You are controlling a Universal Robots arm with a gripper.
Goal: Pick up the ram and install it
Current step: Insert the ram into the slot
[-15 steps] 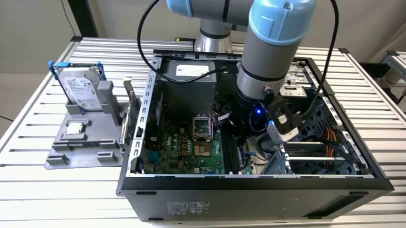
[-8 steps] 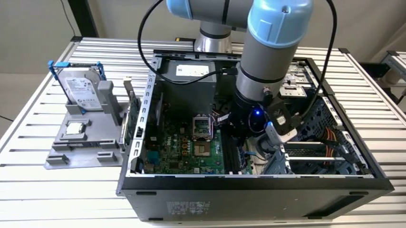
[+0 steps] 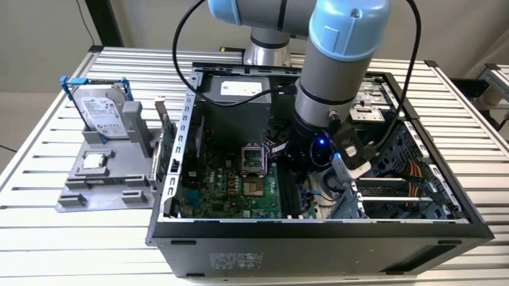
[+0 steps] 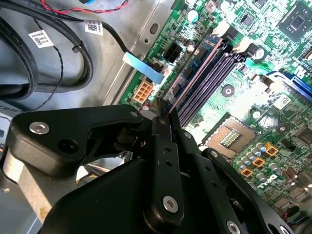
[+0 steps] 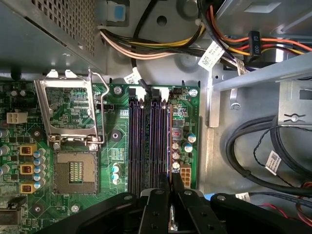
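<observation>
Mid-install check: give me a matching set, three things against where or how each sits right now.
1 silver hard drive in a blue frame
2 black gripper
3 square processor socket

A over the dark memory slots
B uncovered on the green motherboard
C upright in the grey stand

Pairs: 1-C, 2-A, 3-B

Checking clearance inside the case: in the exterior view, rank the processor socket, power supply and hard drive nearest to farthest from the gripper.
1. Processor socket, on the motherboard beside the gripper.
2. Power supply, at the case's far end.
3. Hard drive, outside the case, at the exterior view's left.
</observation>
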